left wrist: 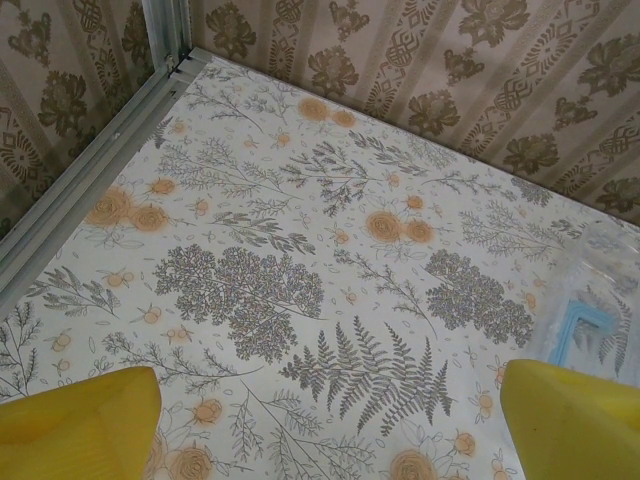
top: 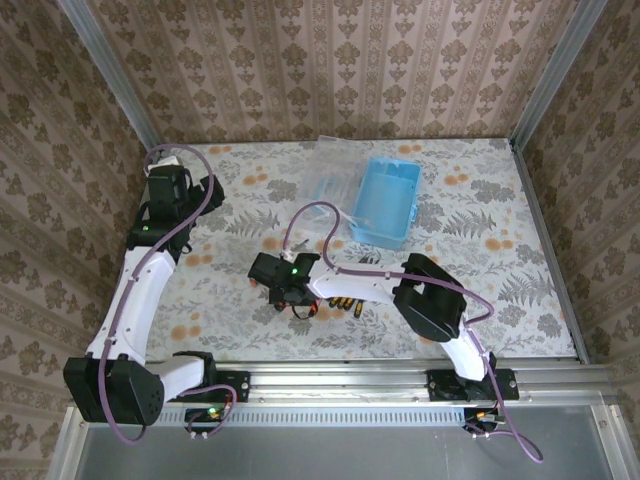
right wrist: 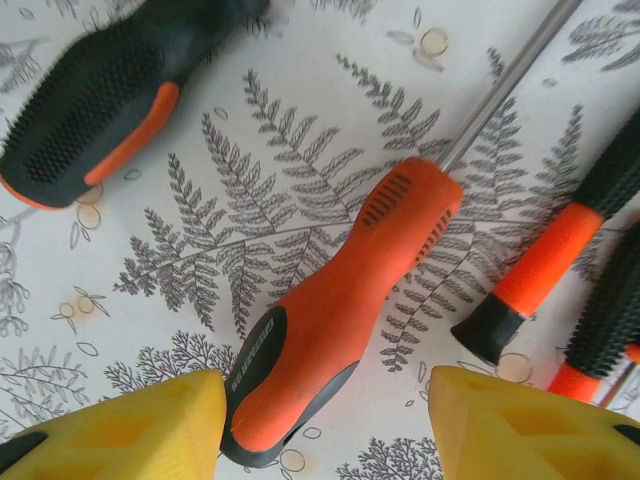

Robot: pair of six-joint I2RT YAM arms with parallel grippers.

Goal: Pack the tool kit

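Cream floral tabletop (top: 500, 200) bears blue case (top: 385, 200); damask walls (top: 330, 60)

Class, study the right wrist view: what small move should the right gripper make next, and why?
Probably lower a little and close on the orange screwdriver. Its handle lies flat on the table between the right gripper's open fingers, with a gap showing on one side, so it looks lined up but not yet gripped.

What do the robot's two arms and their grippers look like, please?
Both the left arm and right arm have white links with black joint housings and a mauve cable looping alongside. A small green light glows on each. The left gripper and right gripper have blocky yellow fingers.
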